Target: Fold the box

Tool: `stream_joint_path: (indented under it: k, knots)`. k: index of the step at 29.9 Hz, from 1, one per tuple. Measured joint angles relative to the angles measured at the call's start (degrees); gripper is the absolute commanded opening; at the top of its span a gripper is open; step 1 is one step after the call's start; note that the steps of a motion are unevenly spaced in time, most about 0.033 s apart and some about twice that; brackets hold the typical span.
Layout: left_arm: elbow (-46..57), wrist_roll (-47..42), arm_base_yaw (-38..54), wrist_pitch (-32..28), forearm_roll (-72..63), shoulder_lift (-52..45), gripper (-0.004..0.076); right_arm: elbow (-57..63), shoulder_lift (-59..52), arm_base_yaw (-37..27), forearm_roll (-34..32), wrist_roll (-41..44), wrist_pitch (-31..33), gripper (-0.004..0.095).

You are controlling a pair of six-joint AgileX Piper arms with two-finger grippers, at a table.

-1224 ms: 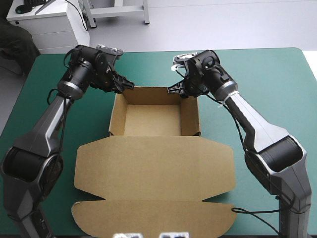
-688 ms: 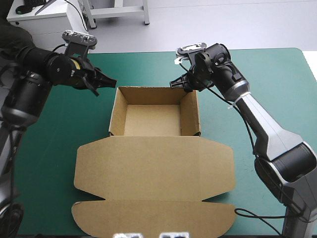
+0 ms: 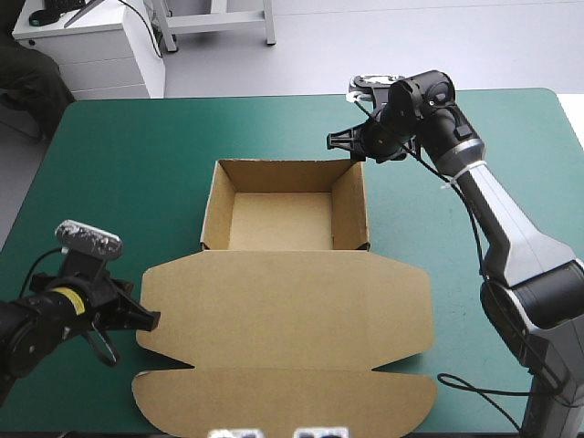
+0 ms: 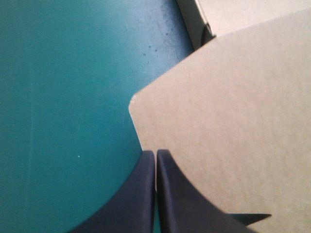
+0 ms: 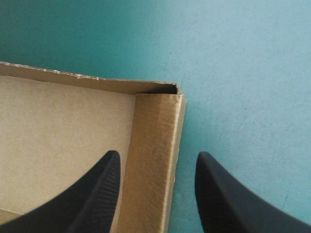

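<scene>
Your left gripper (image 4: 155, 151) has its two black fin-shaped fingers pressed together. The tips sit right at the left edge of the flat brown cardboard lid (image 4: 228, 111), just below its rounded corner, one finger over board and the other over the teal-green table cover (image 4: 63, 97). Can't tell if it actually touches the board. Your right gripper (image 5: 157, 154) is about half open and holds nothing. It's straddling the far right corner of the brown cut-cardboard box (image 5: 63, 121), one finger over the inside, one over the cover. From above, the open tray (image 3: 349, 210) sits mid-table with the lid flat toward the near edge.
</scene>
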Motion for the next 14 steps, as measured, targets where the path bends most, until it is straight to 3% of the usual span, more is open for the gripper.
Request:
stream_joint_path:
  k: [9,14]
  knots:
    - [18.8,0.0,0.0,-4.5,0.0,-11.6,-0.0008,8.2,-0.2,0.0,1.7,-0.4,-0.2,0.0439]
    - [22.9,-0.9,0.0,-4.6,0.0,-16.4,-0.0008,11.6,-0.2,0.0,3.4,-1.7,-0.3,0.0439]
